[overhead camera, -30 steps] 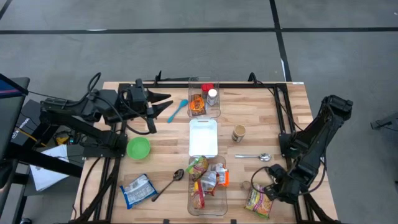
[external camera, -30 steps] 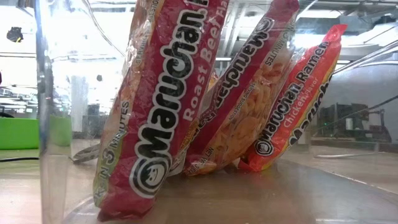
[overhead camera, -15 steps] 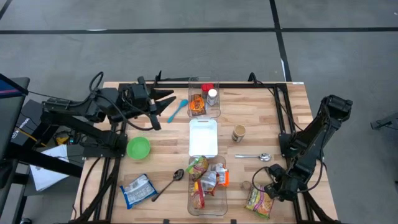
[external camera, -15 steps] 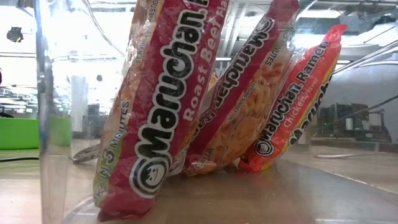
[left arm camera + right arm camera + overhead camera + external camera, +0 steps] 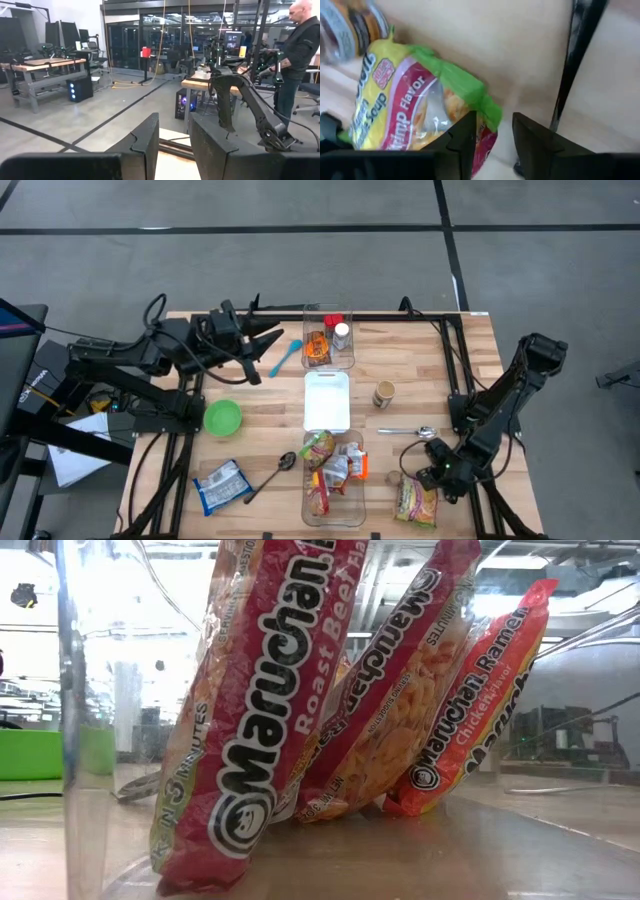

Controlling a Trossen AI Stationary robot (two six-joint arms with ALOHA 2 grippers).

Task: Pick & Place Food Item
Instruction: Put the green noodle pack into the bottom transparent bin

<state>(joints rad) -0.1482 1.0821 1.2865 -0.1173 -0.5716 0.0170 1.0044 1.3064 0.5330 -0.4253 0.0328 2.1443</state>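
A yellow, green and red shrimp-flavor ramen packet (image 5: pixel 415 503) (image 5: pixel 415 105) lies flat on the table's near right corner. My right gripper (image 5: pixel 430 477) (image 5: pixel 494 137) points steeply down just over the packet's far end, open. One corner of the packet shows beside one finger, and I cannot tell whether the finger touches it. A clear bin (image 5: pixel 352 505) at the near middle holds several ramen packets (image 5: pixel 260 720) leaning upright against one another. My left gripper (image 5: pixel 268 340) (image 5: pixel 175 145) hangs level above the far left, open and empty.
A small can (image 5: pixel 395 478) (image 5: pixel 350 25) stands close to the packet. A black cable (image 5: pixel 575 65) runs beside my right gripper. Also on the table: a white lid (image 5: pixel 327 400), a far bin (image 5: pixel 347 360), a jar (image 5: pixel 384 394), a metal spoon (image 5: pixel 405 432), a green bowl (image 5: pixel 222 417) and a blue-white packet (image 5: pixel 222 485).
My right gripper has come down toward the shrimp ramen packet and shifted a little toward the table's far edge. The packet has turned a little where it lies.
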